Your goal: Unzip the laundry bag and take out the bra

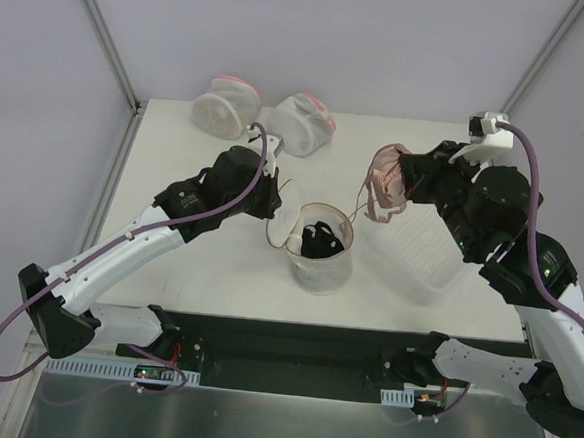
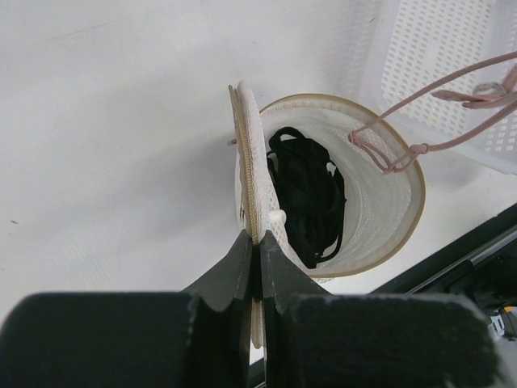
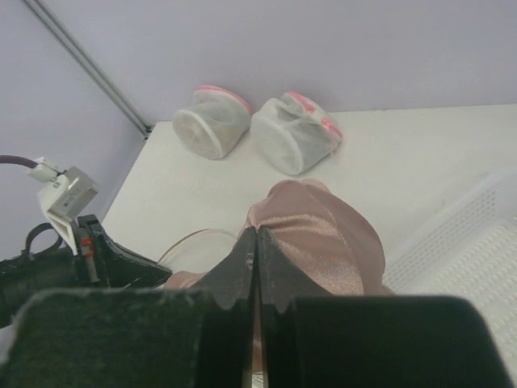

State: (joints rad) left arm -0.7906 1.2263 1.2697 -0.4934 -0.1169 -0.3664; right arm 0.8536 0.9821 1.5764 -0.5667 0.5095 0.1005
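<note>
The laundry bag point(image 1: 321, 269) stands open at the table's middle, its tan rim up. A black garment point(image 1: 323, 239) lies inside; it also shows in the left wrist view point(image 2: 307, 194). My left gripper point(image 1: 273, 206) is shut on the bag's opened lid flap point(image 2: 246, 162), holding it upright beside the opening point(image 2: 258, 242). My right gripper point(image 1: 403, 182) is shut on a shiny pink bra point(image 1: 383, 180) and holds it in the air to the right of the bag, above the table. In the right wrist view the cup point(image 3: 323, 234) bulges past my fingers point(image 3: 256, 234). Its straps point(image 2: 452, 89) hang toward the bag's rim.
A white perforated plastic tray point(image 1: 425, 253) sits right of the bag, under the right arm. Two white mesh pouches with pink-red trim point(image 1: 225, 104) point(image 1: 304, 123) lie at the table's far edge. Metal frame posts stand at the back corners.
</note>
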